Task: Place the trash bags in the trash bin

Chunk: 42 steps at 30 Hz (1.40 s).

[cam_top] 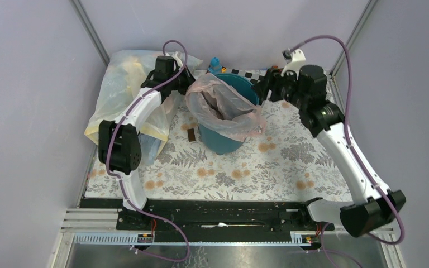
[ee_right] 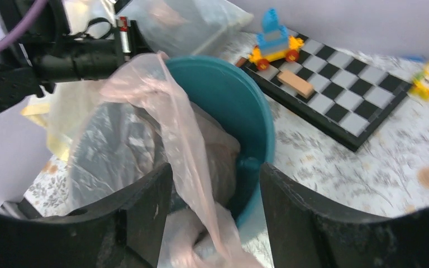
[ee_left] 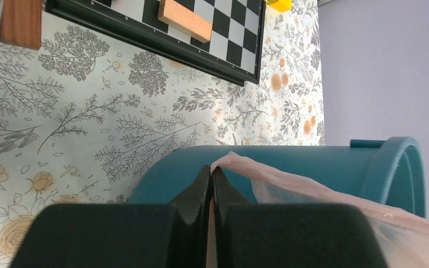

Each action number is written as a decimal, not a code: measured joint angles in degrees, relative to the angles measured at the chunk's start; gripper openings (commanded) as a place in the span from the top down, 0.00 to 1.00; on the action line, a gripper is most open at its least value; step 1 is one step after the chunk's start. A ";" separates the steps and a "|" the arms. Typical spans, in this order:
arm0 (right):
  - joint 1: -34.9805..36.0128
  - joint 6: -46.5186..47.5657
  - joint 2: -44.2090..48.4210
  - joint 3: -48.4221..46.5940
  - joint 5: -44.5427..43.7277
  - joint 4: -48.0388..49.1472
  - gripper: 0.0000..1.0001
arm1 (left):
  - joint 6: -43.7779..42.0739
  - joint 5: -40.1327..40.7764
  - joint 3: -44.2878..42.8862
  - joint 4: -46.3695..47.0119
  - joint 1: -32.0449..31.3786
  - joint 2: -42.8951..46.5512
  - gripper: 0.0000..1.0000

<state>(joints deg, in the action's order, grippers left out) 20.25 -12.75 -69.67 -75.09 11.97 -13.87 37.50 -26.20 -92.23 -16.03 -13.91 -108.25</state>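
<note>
The edge of the pink trash bag is pinched by the left gripper at the left rim of the trash bin; the right gripper is spread wide beside the right rim.

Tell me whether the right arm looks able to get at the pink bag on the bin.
Likely yes. The right gripper is open at the trash bin, and a fold of the pink bag hangs beyond its jaws, nothing in the way. The left gripper pinches another edge.

Your view: trash bin smooth teal plastic, faint sheen. trash bag thin translucent pink film, crinkled, glossy. tablecloth matt floral print, lower centre. block bare wood, top centre.
</note>
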 measured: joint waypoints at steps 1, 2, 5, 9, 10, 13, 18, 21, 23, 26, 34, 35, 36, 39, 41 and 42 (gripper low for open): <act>0.24 0.20 -2.01 -2.45 1.38 -0.04 0.37 | 0.02 0.15 0.00 0.00 0.00 0.48 0.98; 0.57 0.46 -3.85 -4.46 2.56 -0.07 0.37 | 0.02 0.46 0.00 0.00 0.07 0.90 0.98; 2.03 1.60 -10.14 -10.56 4.94 -1.40 0.40 | 0.00 1.31 0.00 -0.02 0.20 1.53 0.98; 5.16 3.54 -16.31 -15.30 5.79 -4.81 0.41 | -0.02 2.05 0.00 -0.59 0.22 1.68 0.98; 5.81 4.13 -17.66 -16.15 5.95 -5.70 0.41 | -0.02 2.16 0.00 -0.83 0.22 1.68 0.98; 7.08 5.64 -20.13 -17.46 6.25 -8.11 0.43 | -0.22 2.32 0.00 -1.25 0.22 1.68 0.98; 7.63 7.37 -21.35 -18.14 6.14 -10.25 0.51 | -0.50 2.47 -0.02 -1.57 0.22 1.68 0.99; 7.63 8.04 -21.42 -18.84 5.64 -10.97 0.60 | -0.76 2.51 -0.39 -2.12 0.22 1.64 0.99; 7.65 8.35 -21.46 -19.37 5.27 -10.95 0.61 | -1.07 2.56 -0.70 -2.49 0.22 1.64 0.99; 7.65 8.50 -21.57 -20.00 5.05 -10.88 0.58 | -1.25 2.56 -1.25 -2.80 0.37 1.55 0.99; 7.67 9.05 -24.09 -21.20 5.27 -10.75 0.79 | -1.55 2.54 -3.10 -3.74 0.87 0.98 0.99; 7.67 9.20 -24.37 -21.22 5.29 -10.78 0.88 | -1.57 2.51 -3.28 -3.78 0.87 0.85 0.99; 7.67 9.33 -24.81 -21.40 5.25 -10.97 0.96 | -1.64 2.54 -3.34 -3.72 0.87 0.74 0.99; 7.67 9.42 -25.81 -21.99 4.63 -11.23 1.00 | -1.70 2.51 -3.34 -3.78 0.87 0.42 0.99; 7.67 9.31 -26.23 -22.77 3.10 -11.28 1.00 | -1.70 2.51 -3.34 -3.85 0.87 0.07 0.99; 7.67 9.27 -26.32 -23.28 1.92 -11.41 1.00 | -1.73 2.51 -3.34 -3.87 0.87 -0.15 0.99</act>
<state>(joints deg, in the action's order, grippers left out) 27.92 -3.49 -95.98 -98.37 13.89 -25.28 35.77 -23.68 -95.57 -19.90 -13.04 -108.40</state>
